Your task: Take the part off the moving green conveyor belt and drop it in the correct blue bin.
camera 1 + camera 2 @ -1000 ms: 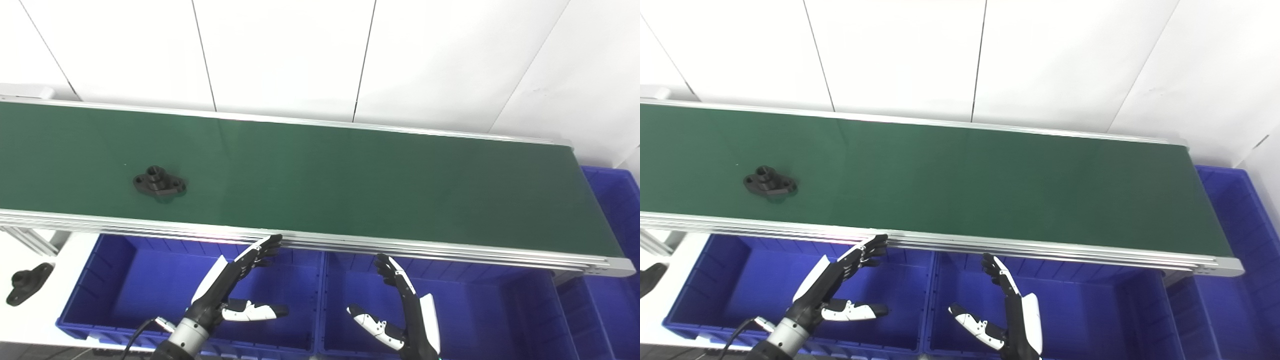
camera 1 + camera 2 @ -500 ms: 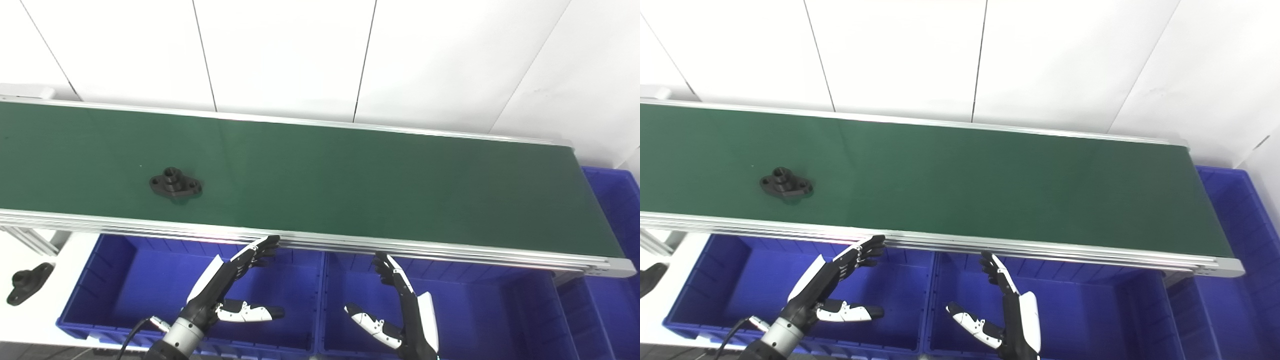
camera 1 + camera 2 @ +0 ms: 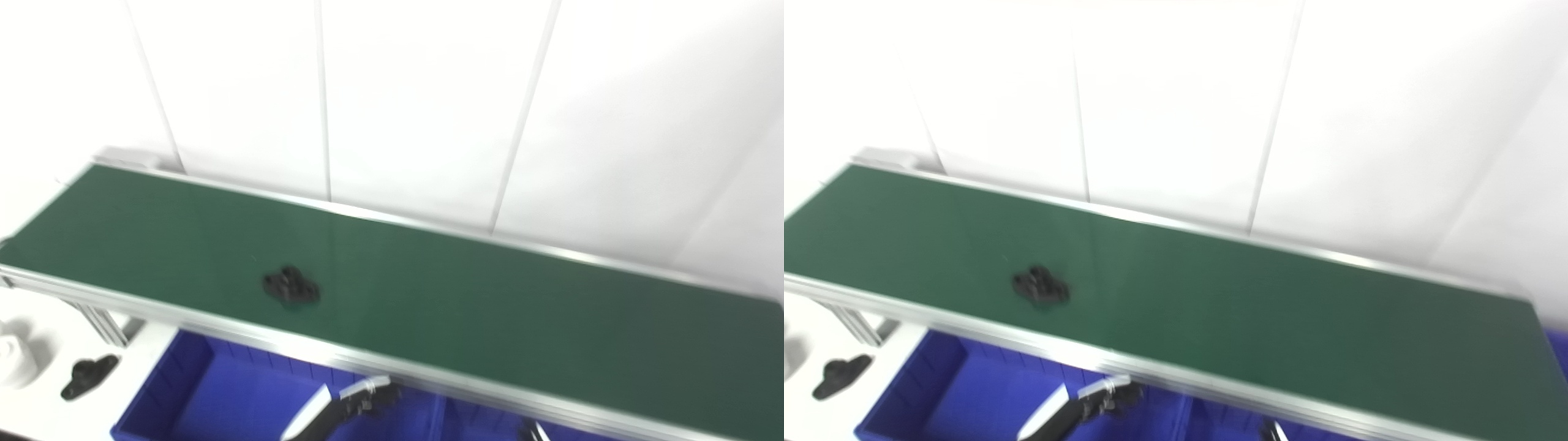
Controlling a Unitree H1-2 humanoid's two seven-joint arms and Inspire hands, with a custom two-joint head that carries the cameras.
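A black flanged part [image 3: 291, 286] lies on the green conveyor belt [image 3: 490, 306], left of its middle and near the front rail. Below the rail, my left hand [image 3: 343, 407] reaches up over the left blue bin [image 3: 202, 392], fingers stretched out and holding nothing; it sits to the right of and below the part, apart from it. Only a sliver of my right hand [image 3: 536, 432] shows at the bottom edge, over the second blue bin [image 3: 465, 422]. Both views are blurred.
A second black part [image 3: 839, 375] lies on the white table at the bottom left, beside a white object [image 3: 12, 361]. The belt's aluminium legs [image 3: 101, 321] stand near its left end. White wall panels rise behind the belt.
The camera has swung up and to the left, so the whole picture has shifted and blurred. The part has ridden rightward along the belt. Both hands now sit mostly below the frame.
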